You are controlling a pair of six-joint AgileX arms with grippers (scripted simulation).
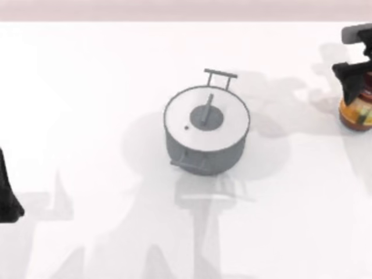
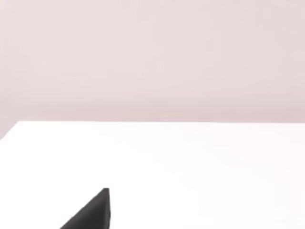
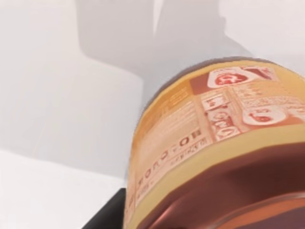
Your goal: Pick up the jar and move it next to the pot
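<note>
The grey pot (image 1: 206, 131), with its pale lid, dark knob disc and two bar handles, stands at the table's middle. Far to the right of it, near the table's right edge, is the jar (image 1: 356, 114), orange-red with a yellow-green label. My right gripper (image 1: 353, 87) reaches down over the jar's top and is shut on it. In the right wrist view the jar (image 3: 214, 143) fills the lower right of the frame, and one dark finger (image 3: 107, 214) presses against its side. My left gripper (image 1: 9, 203) is parked open at the left edge, with one fingertip (image 2: 97, 210) showing.
Bare white table (image 1: 87, 116) lies on every side of the pot. A wide gap separates the pot from the jar. The table's far edge meets a pale pink wall (image 2: 152, 57).
</note>
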